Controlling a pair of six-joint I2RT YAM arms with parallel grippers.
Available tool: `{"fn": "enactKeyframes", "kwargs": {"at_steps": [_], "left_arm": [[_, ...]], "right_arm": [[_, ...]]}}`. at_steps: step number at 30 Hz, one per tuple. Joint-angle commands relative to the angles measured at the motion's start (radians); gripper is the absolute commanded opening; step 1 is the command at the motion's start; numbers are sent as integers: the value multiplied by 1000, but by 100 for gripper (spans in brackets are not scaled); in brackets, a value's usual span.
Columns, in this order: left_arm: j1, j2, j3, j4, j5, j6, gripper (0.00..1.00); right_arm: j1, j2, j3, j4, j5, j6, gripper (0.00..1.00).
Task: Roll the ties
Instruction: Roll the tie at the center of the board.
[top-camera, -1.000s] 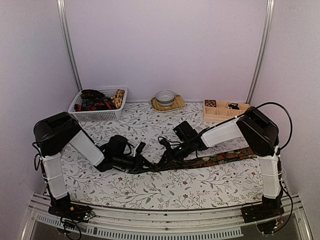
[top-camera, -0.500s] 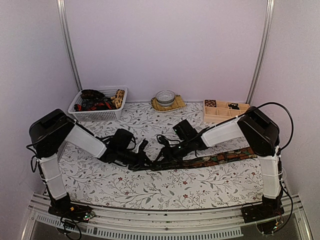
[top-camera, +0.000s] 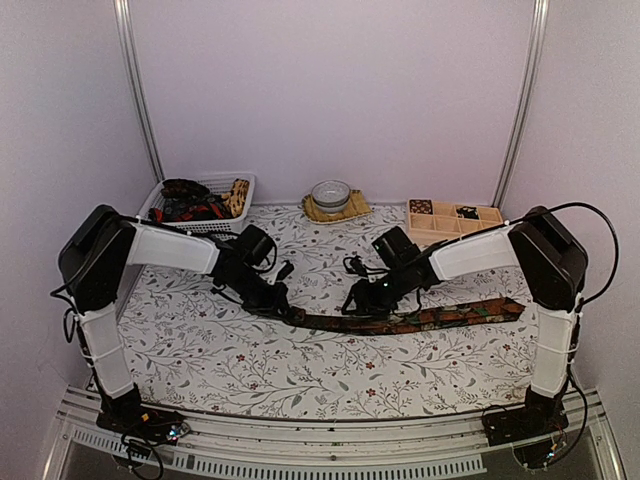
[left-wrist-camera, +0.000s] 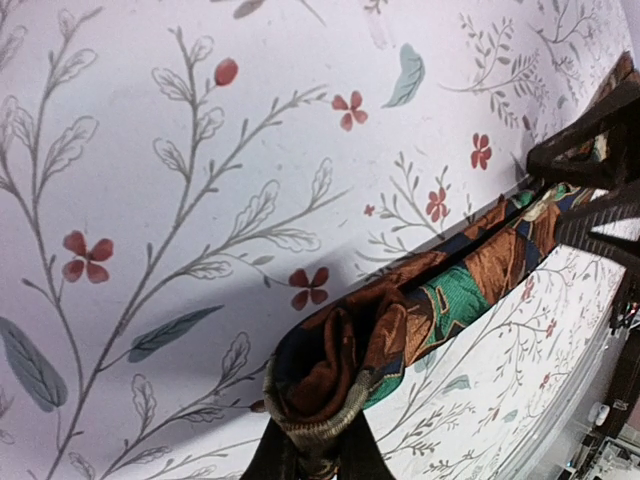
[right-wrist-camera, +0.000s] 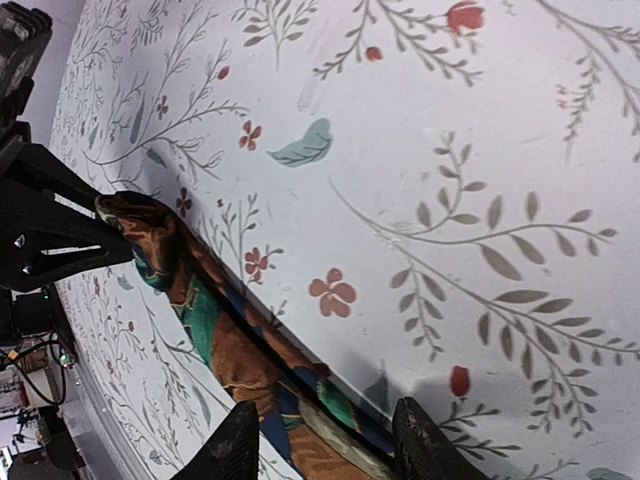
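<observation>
Ties: 1 tie (top-camera: 420, 318) flat on worktop (top-camera: 300, 370), front-right of basket (top-camera: 200, 230) (more inside, count unclear).
L tool (left-wrist-camera: 305, 455): 1, pinching tie's rolled end.
R tool (right-wrist-camera: 328, 408): 1, fingers apart, straddling tie.

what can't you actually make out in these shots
Top view: what fills the basket and the wooden tray is too small to tell.
Left wrist view: the left fingers are cut off by the bottom edge.
Right wrist view: the right fingers and the tie run off the bottom edge.
</observation>
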Motion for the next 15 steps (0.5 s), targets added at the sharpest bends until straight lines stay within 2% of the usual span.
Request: {"fn": "enactKeyframes", "kwargs": {"at_steps": [1, 5, 10, 15], "left_arm": [[35, 39, 28, -142, 20, 122, 0], [69, 60, 41, -154, 97, 163, 0], [81, 101, 93, -195, 101, 208, 0], [90, 99, 134, -202, 98, 222, 0]], "right_arm": [[-6, -112, -26, -68, 106, -70, 46], [-6, -107, -32, -66, 139, -102, 46], [-6, -128, -33, -41, 160, -149, 47], [-1, -191, -48, 41, 194, -224, 57]]}}
